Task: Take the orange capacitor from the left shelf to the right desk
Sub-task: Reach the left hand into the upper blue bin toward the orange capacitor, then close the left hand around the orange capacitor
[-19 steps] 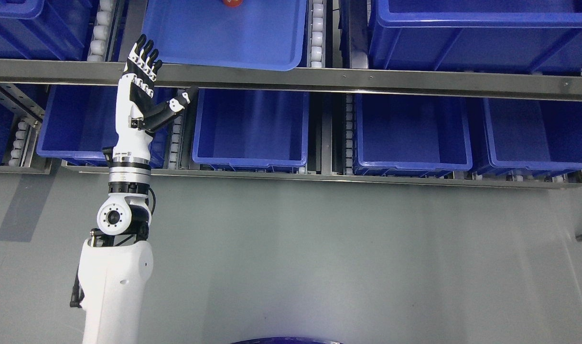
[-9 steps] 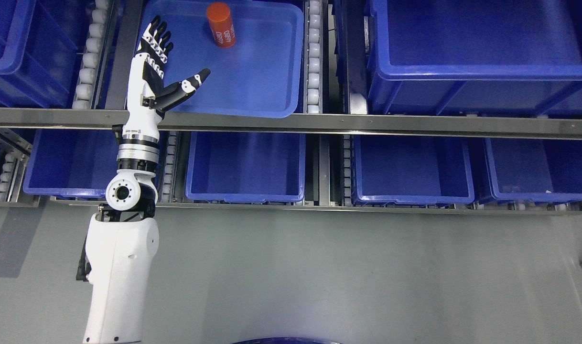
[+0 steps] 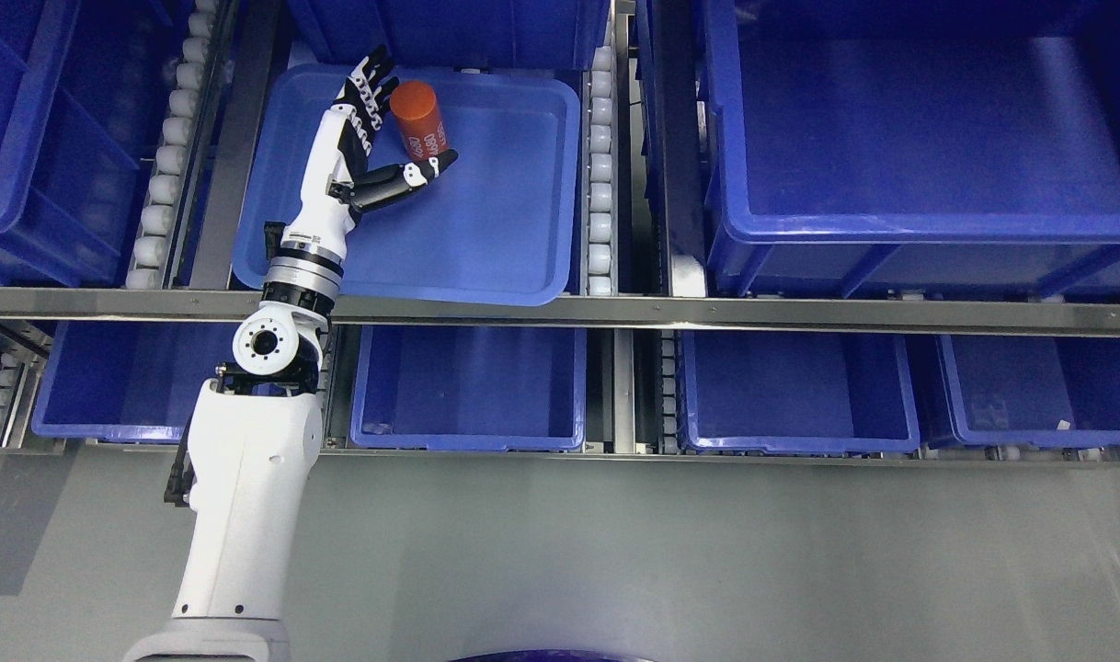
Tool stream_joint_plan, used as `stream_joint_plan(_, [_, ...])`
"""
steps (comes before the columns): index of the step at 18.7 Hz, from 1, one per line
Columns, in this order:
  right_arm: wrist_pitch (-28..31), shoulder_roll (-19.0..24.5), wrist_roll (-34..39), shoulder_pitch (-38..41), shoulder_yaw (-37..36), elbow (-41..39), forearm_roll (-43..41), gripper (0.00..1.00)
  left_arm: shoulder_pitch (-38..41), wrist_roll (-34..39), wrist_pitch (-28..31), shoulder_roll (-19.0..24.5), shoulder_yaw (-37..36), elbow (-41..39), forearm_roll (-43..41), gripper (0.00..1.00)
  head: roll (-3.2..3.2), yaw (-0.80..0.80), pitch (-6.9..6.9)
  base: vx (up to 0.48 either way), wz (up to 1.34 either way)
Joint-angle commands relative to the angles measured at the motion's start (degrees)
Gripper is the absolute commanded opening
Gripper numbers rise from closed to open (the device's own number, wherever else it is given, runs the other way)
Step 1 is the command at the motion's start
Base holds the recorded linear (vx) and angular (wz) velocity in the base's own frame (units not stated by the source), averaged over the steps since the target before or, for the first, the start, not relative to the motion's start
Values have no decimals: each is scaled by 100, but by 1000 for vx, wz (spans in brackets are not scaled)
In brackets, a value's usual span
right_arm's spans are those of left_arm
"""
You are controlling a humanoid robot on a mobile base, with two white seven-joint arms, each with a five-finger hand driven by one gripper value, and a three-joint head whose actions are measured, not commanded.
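Head view looks down on a metal shelf rack [image 3: 615, 311] filled with blue bins, and you see only your left arm, which comes up from the lower left of the picture. Your left hand [image 3: 367, 138] reaches into a shallow blue tray [image 3: 486, 239] on the upper shelf level, left of the middle. The orange capacitor [image 3: 418, 121] lies in the back middle part of that tray, a short cylinder with white print on its side, tilted slightly. Your hand is spread: the four fingers [image 3: 369, 81] point up along the capacitor's left side, right beside it, and the thumb [image 3: 404, 176] sticks out to the right just under its lower end. Your fingers are not wrapped around the capacitor, so nothing is held; whether they touch it cannot be told. A column of white rollers [image 3: 600, 165] runs along the tray's right edge, and another [image 3: 169, 156] runs to its left. A large deep blue bin [image 3: 891, 248] sits to the right on the same level. Below the front rail, a row of deep blue bins [image 3: 473, 391] lines the lower level above the grey floor [image 3: 670, 561].
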Motion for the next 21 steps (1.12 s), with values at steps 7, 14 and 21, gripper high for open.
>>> stream_joint_plan(7, [12, -100, -21, 194, -62, -132, 0, 100, -51, -87, -394, 100, -29, 729, -213, 62, 0, 0, 0, 110, 3])
stream_joint_plan(14, [12, -100, -29, 194, -62, -132, 0, 100, 19, -87, -895, 100, 85, 729, -187, 17, 0, 0, 0, 3, 3])
stream_joint_plan(21, [12, -100, -29, 194, -62, -132, 0, 100, 98, -87, -1397, 100, 86, 29, 488, 0, 0, 0, 0, 0, -5])
